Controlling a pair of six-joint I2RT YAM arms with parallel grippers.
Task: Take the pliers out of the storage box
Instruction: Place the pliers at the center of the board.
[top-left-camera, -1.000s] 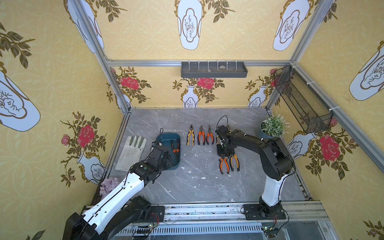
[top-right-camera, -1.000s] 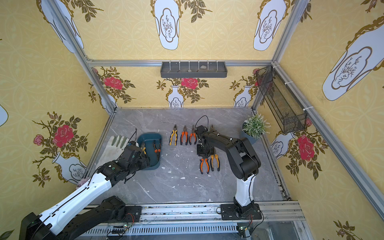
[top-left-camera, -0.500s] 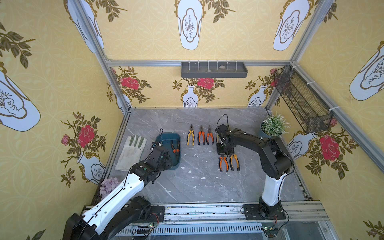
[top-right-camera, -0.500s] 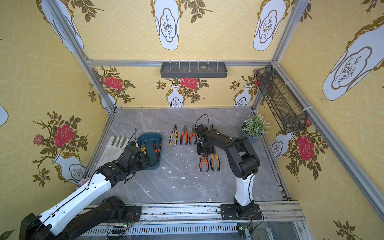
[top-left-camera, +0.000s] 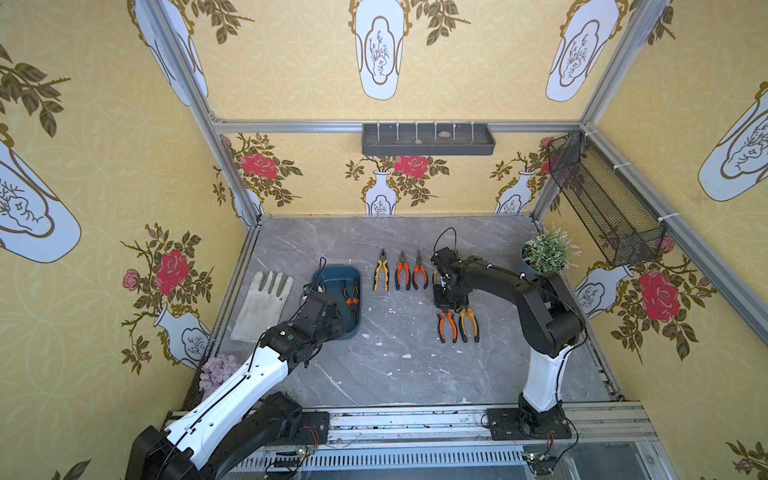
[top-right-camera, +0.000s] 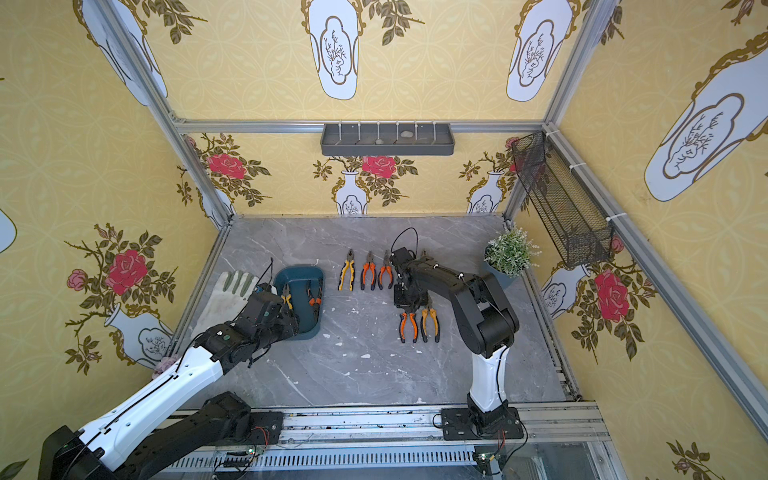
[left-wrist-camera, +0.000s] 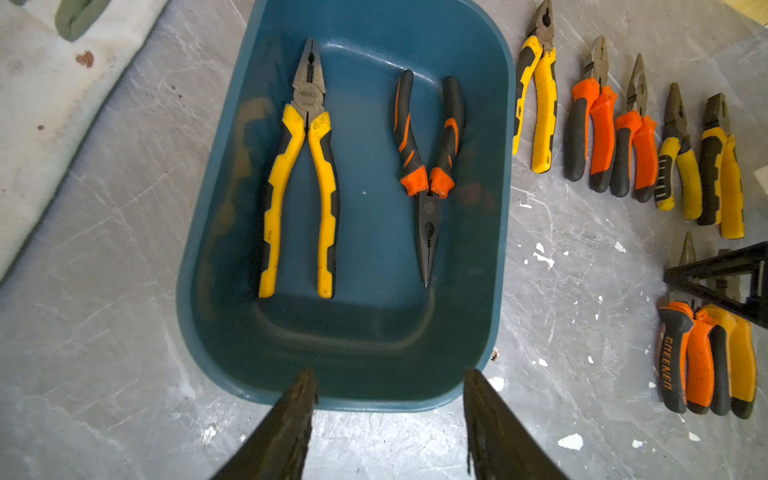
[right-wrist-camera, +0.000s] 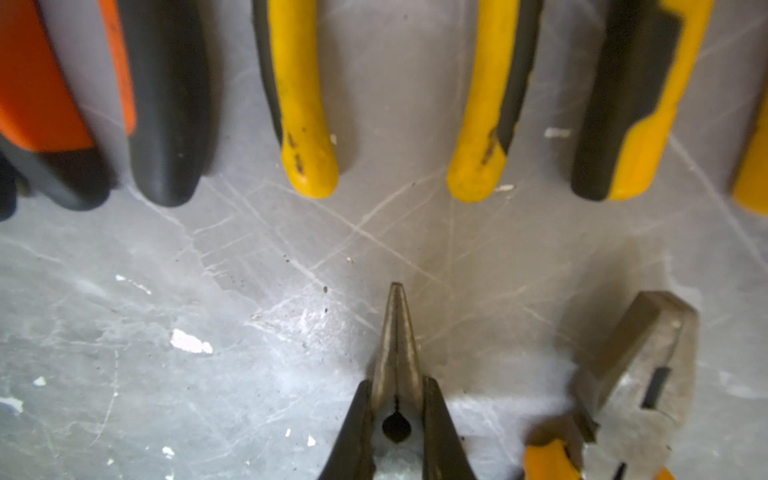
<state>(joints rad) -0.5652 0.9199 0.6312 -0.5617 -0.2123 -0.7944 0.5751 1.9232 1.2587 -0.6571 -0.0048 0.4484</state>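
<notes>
In the storage box, a bare lane of floor runs between the yellow-handled pliers and the long-nose pliers. The left gripper, jaws parted, hangs over its wall nearest the robot. Beyond, a row of five pliers and the right gripper, clamped on the GREENER pliers, crowd the tabletop.

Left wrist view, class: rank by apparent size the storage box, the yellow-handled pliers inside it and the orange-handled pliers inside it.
1. storage box
2. yellow-handled pliers
3. orange-handled pliers, somewhat shorter, slimmer
Both lie on the box floor, equally near.
</notes>
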